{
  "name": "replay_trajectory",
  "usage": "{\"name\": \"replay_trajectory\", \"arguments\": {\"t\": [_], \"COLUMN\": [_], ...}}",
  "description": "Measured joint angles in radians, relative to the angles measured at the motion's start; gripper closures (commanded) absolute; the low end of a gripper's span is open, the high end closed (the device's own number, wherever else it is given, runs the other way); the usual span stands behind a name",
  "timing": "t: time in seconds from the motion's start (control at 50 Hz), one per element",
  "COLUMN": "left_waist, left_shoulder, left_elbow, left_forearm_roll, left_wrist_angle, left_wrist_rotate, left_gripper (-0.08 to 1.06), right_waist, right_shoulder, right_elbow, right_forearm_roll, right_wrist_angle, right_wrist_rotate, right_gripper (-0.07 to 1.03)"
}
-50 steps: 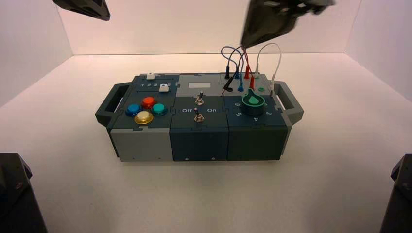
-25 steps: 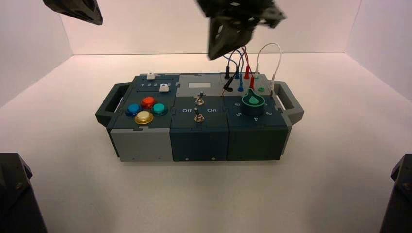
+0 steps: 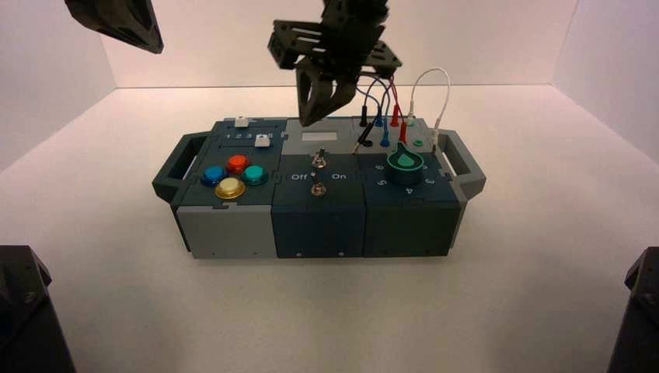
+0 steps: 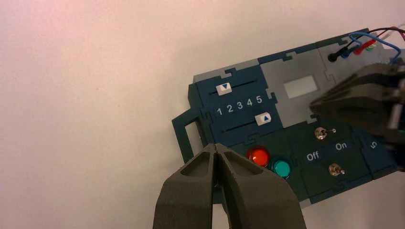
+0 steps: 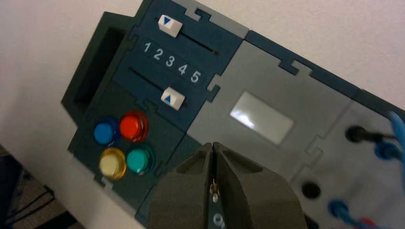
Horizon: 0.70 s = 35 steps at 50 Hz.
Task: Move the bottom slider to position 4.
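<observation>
While the right gripper (image 3: 317, 118) hangs above the box (image 3: 233, 229), the bottom slider (image 5: 172, 98) stands untouched.

The right gripper's fingers are pressed together and hold nothing; it is over the grey panel at the back middle of the box. The bottom slider's knob sits at the far end of its track, under the digit 5, just past position 4 (image 5: 182, 69). The left gripper (image 4: 217, 152), also closed and empty, waits high at the back left.

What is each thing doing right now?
bottom slider, near the 4-5 end of its track
top slider, near the 1-2 end
right gripper, shut, above the back of the box
left gripper, shut, high on the left
wires, plugged in except one loose black end
</observation>
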Motion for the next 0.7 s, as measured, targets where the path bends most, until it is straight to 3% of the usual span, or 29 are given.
{"name": "replay_trajectory", "arguments": {"t": [0.22,0.7], "left_waist": [0.000,0.000], "left_shoulder": [0.000,0.000], "left_elbow": [-0.002,0.000], "left_forearm_roll": [-0.002,0.000], "left_wrist_angle": [0.003,0.015], "left_wrist_rotate": [0.000,0.002], "left_gripper": [1.01,1.01], "right_waist": [-0.002,0.017], "right_shoulder": [0.057,0.104], "right_elbow": [-0.049,-0.081], "right_forearm_roll": [0.026,0.081], "right_wrist_angle": [0.014,0.029], "right_wrist_rotate": [-0.002,-0.005], "right_gripper": [0.99,0.99]}}
